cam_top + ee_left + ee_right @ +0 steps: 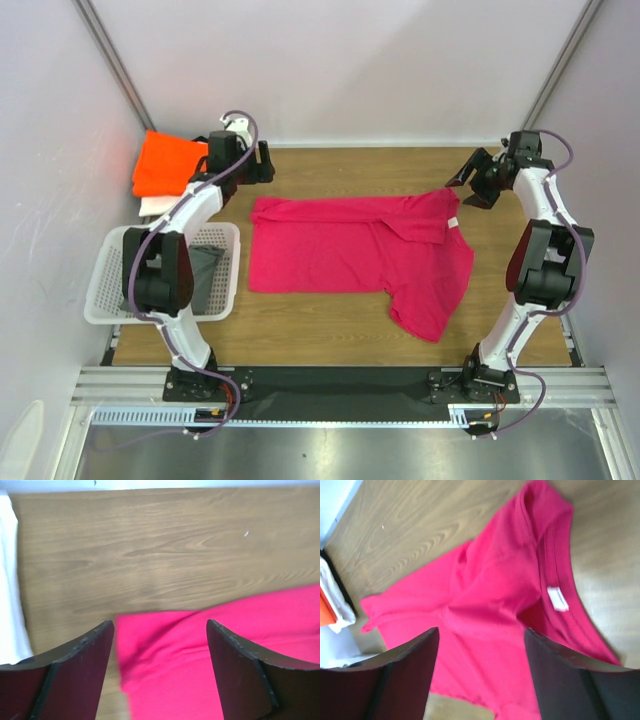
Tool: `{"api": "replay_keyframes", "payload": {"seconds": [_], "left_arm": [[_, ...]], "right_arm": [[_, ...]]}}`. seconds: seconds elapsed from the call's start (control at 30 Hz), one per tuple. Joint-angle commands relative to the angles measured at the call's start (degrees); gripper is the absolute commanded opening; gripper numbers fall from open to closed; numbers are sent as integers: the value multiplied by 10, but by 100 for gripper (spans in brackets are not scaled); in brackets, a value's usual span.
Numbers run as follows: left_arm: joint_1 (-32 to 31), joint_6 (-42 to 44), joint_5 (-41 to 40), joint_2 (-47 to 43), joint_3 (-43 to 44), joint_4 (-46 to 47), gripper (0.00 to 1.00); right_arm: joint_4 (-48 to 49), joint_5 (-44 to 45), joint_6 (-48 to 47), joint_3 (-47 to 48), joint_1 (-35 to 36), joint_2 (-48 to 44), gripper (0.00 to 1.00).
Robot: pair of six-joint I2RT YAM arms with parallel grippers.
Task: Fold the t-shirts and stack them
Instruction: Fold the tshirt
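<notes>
overhead, the left gripper (262,163) is held spread and empty above the upper left corner of the magenta-pink t-shirt (340,255), and the right gripper (470,185) is likewise spread and empty near its collar at the upper right. the shirt is laid across the middle of the wooden table (330,320); the orange t-shirt (165,165) is stacked on the white t-shirt (157,205) at the upper left, above the white basket (108,290).

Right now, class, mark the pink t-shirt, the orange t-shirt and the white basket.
pink t-shirt (330,255): top view, middle of its body.
orange t-shirt (162,165): top view, middle of the folded cloth.
white basket (104,280): top view, its left lattice wall.
</notes>
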Motion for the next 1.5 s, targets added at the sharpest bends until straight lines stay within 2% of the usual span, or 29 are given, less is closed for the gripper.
{"api": "replay_keyframes", "payload": {"seconds": [0.0,0.17,0.2,0.3,0.43,0.67,0.83,0.9,1.2,1.47], "left_arm": [[-26,-176,-63,13,29,-82,77],[-57,-221,-159,56,42,-137,74],[-62,-243,-225,56,43,-181,75],[-63,-259,-252,54,33,-187,74],[-63,-267,-247,72,17,-163,68],[-63,-274,-246,87,2,-164,68],[-70,-269,-234,80,-21,-160,51],[-77,-259,-242,75,-26,-162,49],[-92,-238,-274,71,-49,-182,54],[-92,-197,-277,38,11,-181,63]], "right_arm": [[65,25,18,13,8,27,72],[56,19,15,37,15,58,68],[53,21,10,34,16,50,68],[50,28,5,24,16,44,68],[47,21,3,12,16,46,68],[38,27,-3,4,15,41,68],[35,25,-3,3,14,43,68],[34,25,-3,3,14,46,68],[7,21,-17,1,15,29,68],[-43,45,-30,-38,14,-41,68]]}}
